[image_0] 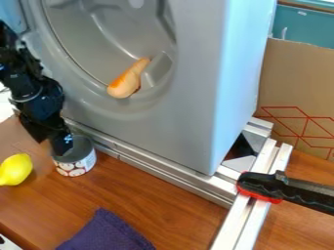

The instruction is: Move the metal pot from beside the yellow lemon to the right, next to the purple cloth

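I have my pincer (61, 144) at the can (75, 162), unlifted on the bench (176, 215); whether it's clenched, I can't tell.

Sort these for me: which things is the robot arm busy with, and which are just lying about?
In use:
- black gripper, down at the can's mouth
- open can

Apparently just there:
- yellow lemon, beside the can
- dark purple cloth
- orange-and-tan toy food, in the grey machine's round opening
- black-and-red clamp, at the metal rails
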Robot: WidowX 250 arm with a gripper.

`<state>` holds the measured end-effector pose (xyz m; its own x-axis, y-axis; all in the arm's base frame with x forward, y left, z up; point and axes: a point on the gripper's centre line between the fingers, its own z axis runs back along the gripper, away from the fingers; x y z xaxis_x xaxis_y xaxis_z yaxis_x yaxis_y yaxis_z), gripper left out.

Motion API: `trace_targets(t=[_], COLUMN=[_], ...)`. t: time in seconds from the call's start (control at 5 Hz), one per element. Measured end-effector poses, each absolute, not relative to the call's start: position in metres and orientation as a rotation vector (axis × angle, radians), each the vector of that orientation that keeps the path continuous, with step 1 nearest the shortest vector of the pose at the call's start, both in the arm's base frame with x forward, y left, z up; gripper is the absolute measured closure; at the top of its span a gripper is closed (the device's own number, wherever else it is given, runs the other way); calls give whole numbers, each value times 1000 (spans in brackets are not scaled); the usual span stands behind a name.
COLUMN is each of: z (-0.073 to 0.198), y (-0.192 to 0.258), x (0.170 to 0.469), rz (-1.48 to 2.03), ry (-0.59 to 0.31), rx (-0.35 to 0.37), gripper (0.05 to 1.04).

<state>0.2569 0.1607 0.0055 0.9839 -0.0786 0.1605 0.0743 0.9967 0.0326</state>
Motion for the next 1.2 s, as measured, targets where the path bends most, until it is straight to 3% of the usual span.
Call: trace_targets(t=[0.6, 1.0, 1.2], z=[-4, -7, -2], y=[154, 114, 86], x=[263, 247, 244], rz=[52, 40, 51], ry=[-149, -98, -121], rx=[70, 2, -61], gripper=[83, 83, 83])
